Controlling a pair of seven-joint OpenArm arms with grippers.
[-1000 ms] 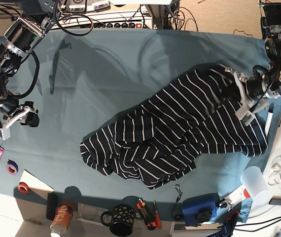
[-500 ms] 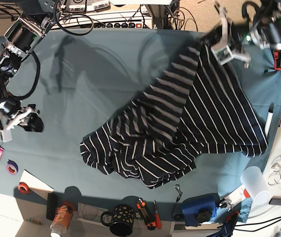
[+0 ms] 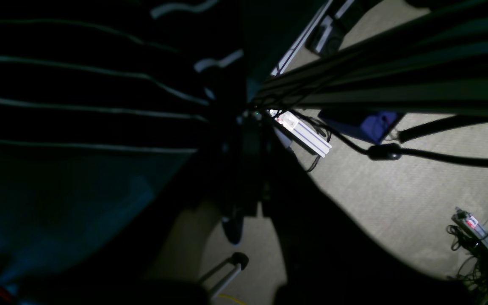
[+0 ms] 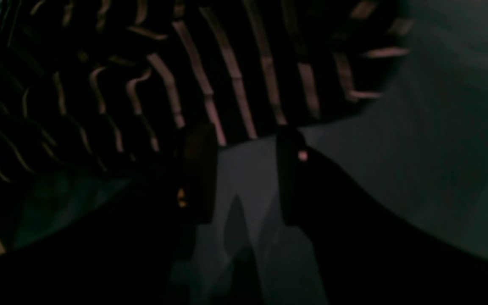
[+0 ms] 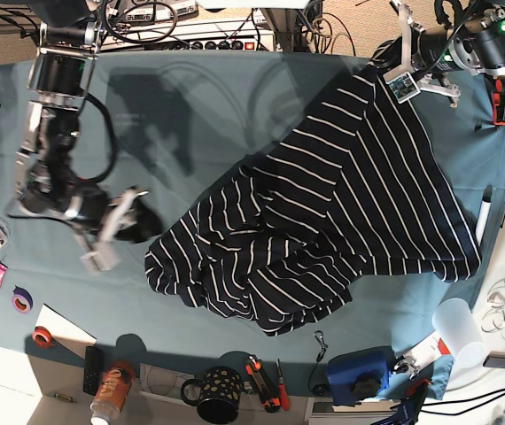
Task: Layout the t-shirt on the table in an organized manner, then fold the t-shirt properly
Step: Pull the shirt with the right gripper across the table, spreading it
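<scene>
cluttered robotics lab (cables [image 5: 146, 18], tools [image 5: 266, 376])

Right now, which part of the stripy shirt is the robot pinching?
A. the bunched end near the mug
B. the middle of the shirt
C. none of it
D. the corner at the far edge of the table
D: the left gripper is shut on the shirt corner at the far edge of the table, stretching the cloth.

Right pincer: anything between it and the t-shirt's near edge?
Nothing visible. The right pincer, open, sits over bare table just short of the t-shirt hem; only teal cloth shows between its fingers.
</scene>
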